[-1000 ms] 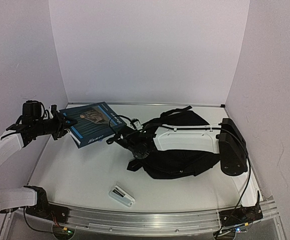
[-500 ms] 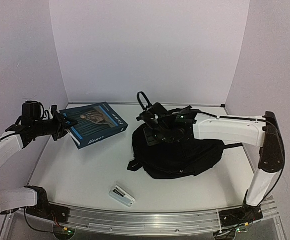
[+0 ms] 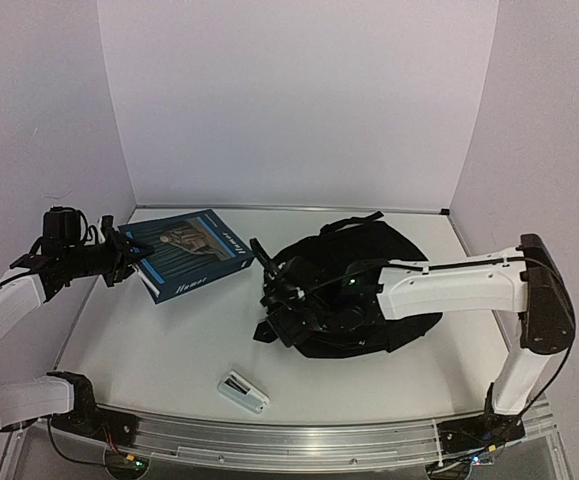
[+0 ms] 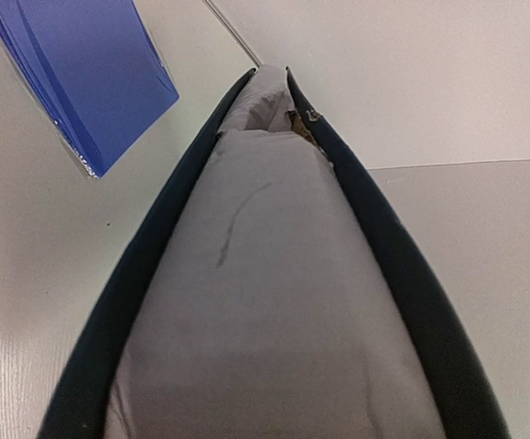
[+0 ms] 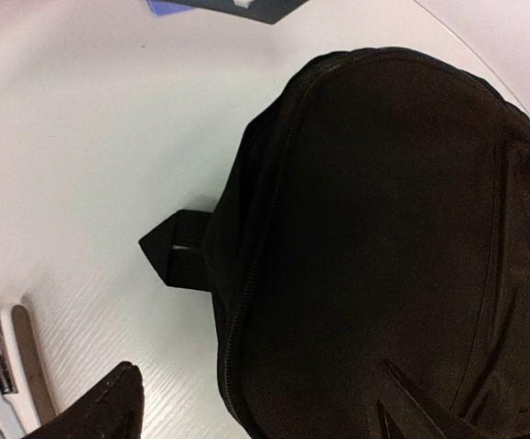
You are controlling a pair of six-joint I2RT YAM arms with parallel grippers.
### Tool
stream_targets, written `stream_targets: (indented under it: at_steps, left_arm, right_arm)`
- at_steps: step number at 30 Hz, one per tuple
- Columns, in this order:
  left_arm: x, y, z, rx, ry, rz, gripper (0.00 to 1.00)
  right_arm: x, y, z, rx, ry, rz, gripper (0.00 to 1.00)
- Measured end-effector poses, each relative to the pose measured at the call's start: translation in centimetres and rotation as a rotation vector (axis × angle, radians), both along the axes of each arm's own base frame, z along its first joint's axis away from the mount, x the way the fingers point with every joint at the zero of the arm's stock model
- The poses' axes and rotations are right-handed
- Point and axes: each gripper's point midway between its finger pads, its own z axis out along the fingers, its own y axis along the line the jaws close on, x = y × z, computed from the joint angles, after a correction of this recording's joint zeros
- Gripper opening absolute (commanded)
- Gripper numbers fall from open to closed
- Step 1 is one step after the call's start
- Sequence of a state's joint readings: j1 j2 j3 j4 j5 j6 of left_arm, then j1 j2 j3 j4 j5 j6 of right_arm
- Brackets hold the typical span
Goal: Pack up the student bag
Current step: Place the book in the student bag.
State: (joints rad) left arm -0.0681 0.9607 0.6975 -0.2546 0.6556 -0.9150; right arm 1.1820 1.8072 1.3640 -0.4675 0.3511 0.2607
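Student bag [image 3: 369, 245] centre-right (book [image 3: 184, 252] nearer left wall [image 3: 69, 120]).

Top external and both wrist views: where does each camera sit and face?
Top external: high behind the bases, facing the back wall; shows both arms, book, student bag.
Left wrist: on the left hand, facing along the held book's edge; no fingers clear.
Right wrist: on the right hand, facing down onto the student bag; open fingertips show.
Shared: top and right wrist show the stapler.

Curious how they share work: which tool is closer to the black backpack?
Right. The right tool, open, is at the backpack's edge; the left tool is off to the side, gripping a blue book.
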Motion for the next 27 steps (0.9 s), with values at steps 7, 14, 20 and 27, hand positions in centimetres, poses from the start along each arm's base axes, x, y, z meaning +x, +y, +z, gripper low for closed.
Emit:
stream_targets:
  at_steps: [7,14,20,27]
  left_arm:
    - [0.0,0.0,0.0,0.001,0.000,0.000,0.10]
    - [0.0,0.0,0.0,0.001,0.000,0.000,0.10]
    - [0.0,0.0,-0.1,0.001,0.002,0.000,0.10]
    - [0.0,0.0,-0.1,0.000,0.002,-0.002,0.09]
  right_arm:
    - [1.3,-1.1,-3.8,-0.201,-0.088,-0.099,0.68]
    - [2.2,-2.5,-3.0,-0.246,-0.150,-0.178,0.49]
    - [2.3,-2.8,-2.5,-0.236,-0.166,-0.205,0.28]
    - [2.9,-3.3,-2.2,-0.211,-0.174,-0.263,0.00]
